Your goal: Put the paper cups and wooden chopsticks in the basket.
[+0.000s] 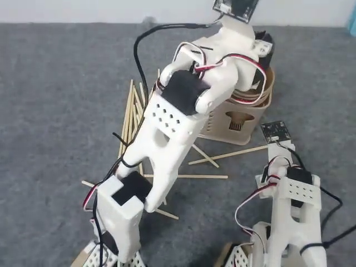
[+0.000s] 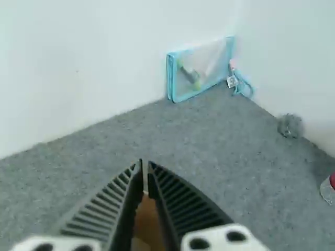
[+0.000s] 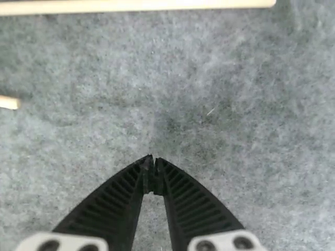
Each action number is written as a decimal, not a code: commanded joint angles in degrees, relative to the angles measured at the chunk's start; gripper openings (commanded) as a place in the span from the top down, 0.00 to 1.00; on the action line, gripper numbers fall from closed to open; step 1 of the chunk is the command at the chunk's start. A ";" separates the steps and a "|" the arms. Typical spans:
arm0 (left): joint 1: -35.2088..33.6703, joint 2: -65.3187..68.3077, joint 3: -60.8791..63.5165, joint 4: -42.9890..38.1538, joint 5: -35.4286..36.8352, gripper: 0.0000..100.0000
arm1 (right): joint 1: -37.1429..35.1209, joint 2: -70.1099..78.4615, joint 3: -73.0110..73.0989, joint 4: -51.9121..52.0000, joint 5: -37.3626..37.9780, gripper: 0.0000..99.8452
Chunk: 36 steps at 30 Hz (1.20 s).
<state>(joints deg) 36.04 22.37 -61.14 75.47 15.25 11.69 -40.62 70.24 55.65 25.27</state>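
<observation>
1. Nearest us, the left arm [image 1: 167, 128] stretches across the table [image 1: 50, 100], so its far end hangs over the basket [image 1: 253, 125] standing at the back right.
2. On that arm, the left gripper [image 2: 145, 166] has its fingers narrowed to a slit above a brown surface, probably the paper cups in the basket. We cannot tell whether anything thin is pinched there.
3. Over bare table, the right gripper [image 3: 151, 159] points down with its fingers pressed together and empty. One chopstick [image 3: 136, 5] lies just beyond it.
4. Beside the basket, chopsticks [image 1: 206, 177] lie scattered on the table, several under the left arm. We judge that plenty is left to collect.
</observation>
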 commanded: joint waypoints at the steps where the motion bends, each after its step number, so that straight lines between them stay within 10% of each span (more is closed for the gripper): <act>1: 2.11 -2.20 -3.38 4.22 0.70 0.99 | -0.75 -1.71 -0.26 -0.66 0.79 0.99; 14: -2.64 -10.90 -3.47 25.14 -4.66 0.99 | -0.75 -1.71 -0.26 -0.66 0.79 0.99; 22: -3.52 -25.67 15.25 24.88 -4.57 0.99 | -0.75 -1.71 -0.26 -0.66 0.79 0.99; 36: -5.63 -42.64 57.27 -18.11 -4.13 0.99 | -1.98 -1.71 -0.26 -0.66 0.79 0.99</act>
<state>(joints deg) 28.31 -16.31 -9.80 68.09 11.30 10.20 -40.62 70.24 55.65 25.45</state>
